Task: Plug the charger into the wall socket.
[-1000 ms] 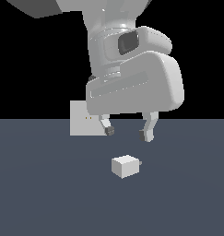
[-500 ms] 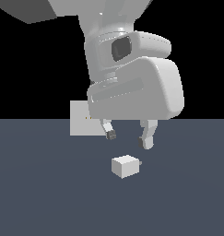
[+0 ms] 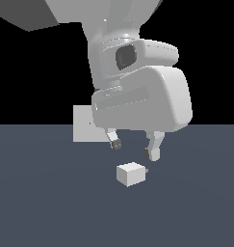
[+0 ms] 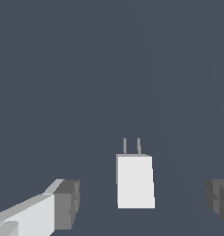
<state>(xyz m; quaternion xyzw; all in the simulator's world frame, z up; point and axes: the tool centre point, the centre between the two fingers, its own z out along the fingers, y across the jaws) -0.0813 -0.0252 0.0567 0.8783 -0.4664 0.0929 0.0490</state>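
Gripper [image 3: 134, 149] hangs just above the charger [image 3: 131, 174] with its 2 fingers spread wide and nothing between them. In the wrist view the charger [image 4: 135, 181] lies on the dark floor [image 4: 85, 69] between the 2 dark pads [image 4: 67, 204], but not centred: it seems nearer to one pad than to the other. Its 2 grey prongs [image 4: 132, 146] point away from the body. The wall socket [image 3: 84, 124] stands upright further back, at the exterior view's left, partly hidden behind the robot hand.

Several risks follow from this, in my judgement. If the fingers close while off-centre, one pad may reach the block first and push or turn it, so the grasp ends crooked. A crooked grasp would then bring the prongs tilted to the 2 small holes, and they could hit the plate instead of entering. Descending too low could also press the fingertips on the floor.
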